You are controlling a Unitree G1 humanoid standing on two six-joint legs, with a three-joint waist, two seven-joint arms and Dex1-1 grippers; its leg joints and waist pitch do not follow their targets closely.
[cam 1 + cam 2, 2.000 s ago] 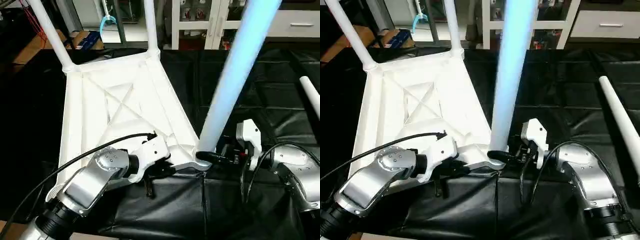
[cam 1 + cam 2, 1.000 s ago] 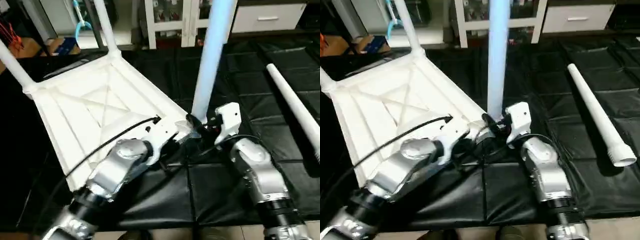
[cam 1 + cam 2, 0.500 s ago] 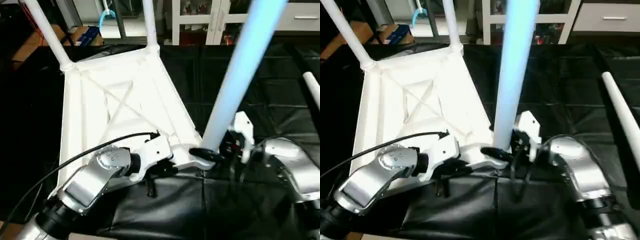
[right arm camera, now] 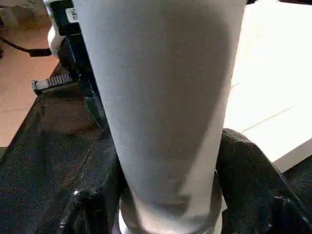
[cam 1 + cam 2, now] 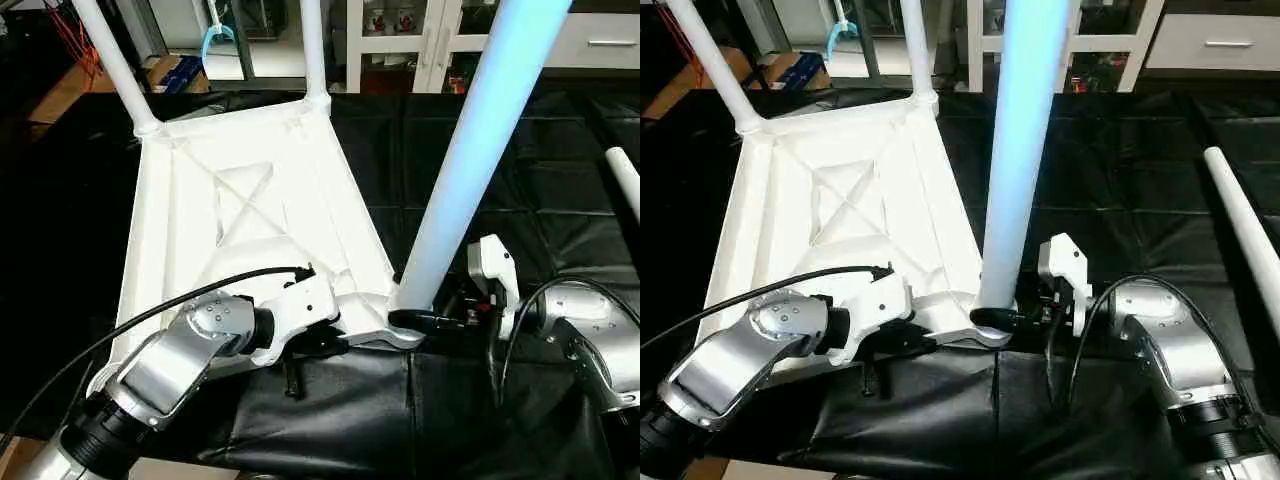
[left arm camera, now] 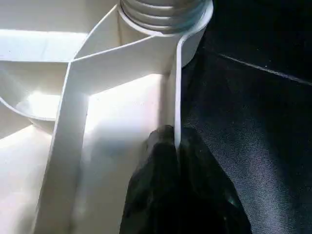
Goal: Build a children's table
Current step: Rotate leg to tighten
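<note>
The children's table lies upside down on the black mat, its ribbed tabletop facing up. Two legs stand in the far corners. A third leg stands upright in the near right corner socket. My right gripper is shut on that leg's base, with fingers on both sides of the tube. My left gripper is shut on the tabletop's thin rim just beside the same corner. Another leg lies loose on the mat at the right.
The black mat covers the floor around the tabletop. White cabinets and a cardboard box stand behind it. A black cable runs over my left forearm.
The head camera has swung about and settled back. The third leg stays upright in its socket with my right gripper still at its base. My left gripper keeps its pinch on the rim.
</note>
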